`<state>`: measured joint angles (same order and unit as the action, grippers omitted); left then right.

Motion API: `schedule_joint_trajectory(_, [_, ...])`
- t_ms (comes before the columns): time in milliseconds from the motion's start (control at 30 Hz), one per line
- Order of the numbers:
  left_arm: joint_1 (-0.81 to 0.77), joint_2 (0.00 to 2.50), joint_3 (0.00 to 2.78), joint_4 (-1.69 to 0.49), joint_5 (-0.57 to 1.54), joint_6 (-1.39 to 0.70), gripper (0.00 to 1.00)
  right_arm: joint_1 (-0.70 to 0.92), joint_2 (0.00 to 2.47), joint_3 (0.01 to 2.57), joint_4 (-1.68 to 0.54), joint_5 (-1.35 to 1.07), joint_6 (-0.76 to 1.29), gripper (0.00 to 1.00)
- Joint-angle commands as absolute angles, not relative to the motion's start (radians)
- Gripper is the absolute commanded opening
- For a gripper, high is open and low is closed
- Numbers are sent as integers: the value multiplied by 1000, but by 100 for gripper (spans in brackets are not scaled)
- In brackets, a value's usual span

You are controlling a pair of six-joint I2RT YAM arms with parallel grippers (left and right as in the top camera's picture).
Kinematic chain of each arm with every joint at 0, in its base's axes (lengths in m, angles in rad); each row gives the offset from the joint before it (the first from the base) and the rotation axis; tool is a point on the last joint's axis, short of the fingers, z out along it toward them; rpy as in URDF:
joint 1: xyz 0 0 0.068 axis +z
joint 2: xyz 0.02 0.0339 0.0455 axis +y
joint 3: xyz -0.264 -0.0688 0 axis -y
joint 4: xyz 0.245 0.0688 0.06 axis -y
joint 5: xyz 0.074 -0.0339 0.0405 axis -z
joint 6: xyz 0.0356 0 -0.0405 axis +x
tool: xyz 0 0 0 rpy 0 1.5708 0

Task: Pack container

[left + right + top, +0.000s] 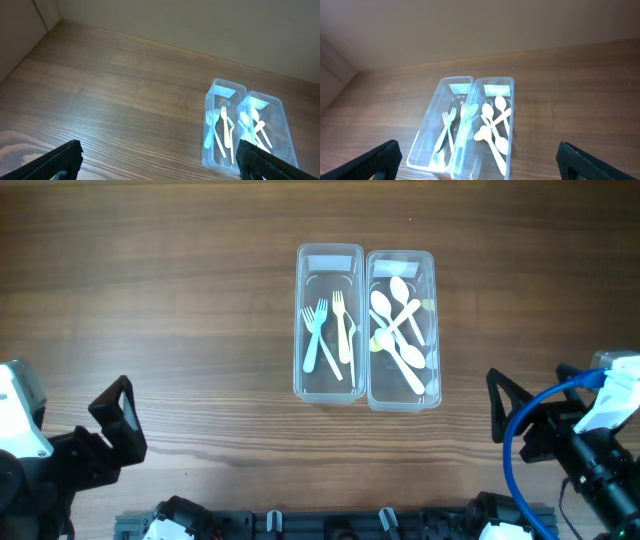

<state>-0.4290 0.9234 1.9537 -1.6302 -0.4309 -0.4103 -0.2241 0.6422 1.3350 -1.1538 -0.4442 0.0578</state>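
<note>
Closest to you, the left gripper (pixel 157 160) hangs high over bare table (pixel 150 300), fingers spread wide and holding nothing; the right gripper (pixel 477 155) is the same, wide apart and empty, with a blue cable (pixel 520 440) looping off its arm. Both sit well short of the work. Further out, mid-table, are your task pieces: two clear plastic tubs touching along their long sides, the fork container (pixel 300 320) on your left and the spoon container (pixel 436 330) on your right. The forks (pixel 318 335) lie roughly lengthwise, while the spoons (pixel 400 330) are crossed in a loose heap. Expect everything here to be very light. The cutlery looks like thin plastic, stiff enough to pinch but smooth and likely to skate or flick if you clip it off-centre, so I'd take a piece across the handle near its middle. The tubs look thin-walled and glossy, and they will probably flex and slide on the wood under a push, so grip a long wall at its rim and go gently, because too hard a squeeze could buckle it. Furthest away, each tub shows a pale rectangular patch (pixel 330 263) at its far end, but no brand, label text or writing can be read in any view
</note>
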Motion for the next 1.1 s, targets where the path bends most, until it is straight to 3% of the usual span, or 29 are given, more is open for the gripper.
schedule_joint_trajectory(0, [-427, 929, 1954, -1629, -450, -424, 100, -224, 649, 1334, -1158, -434, 52, 100])
schedule_joint_trajectory(133, [-425, 927, 1954, -1634, -453, -423, 100, -224, 649, 1334, -1164, -434, 52, 100])
schedule_joint_trajectory(300, [-339, 881, 1856, -1415, -466, -423, 100, -224, 649, 1334, -1168, -434, 52, 100])
schedule_joint_trajectory(733, [-164, 523, 928, -689, -367, -428, 100, -224, 649, 1334, -1168, -434, 52, 100])
schedule_joint_trajectory(1067, [-163, 303, 389, -361, -258, -459, 100, -224, 649, 1334, -1168, -434, 53, 100])
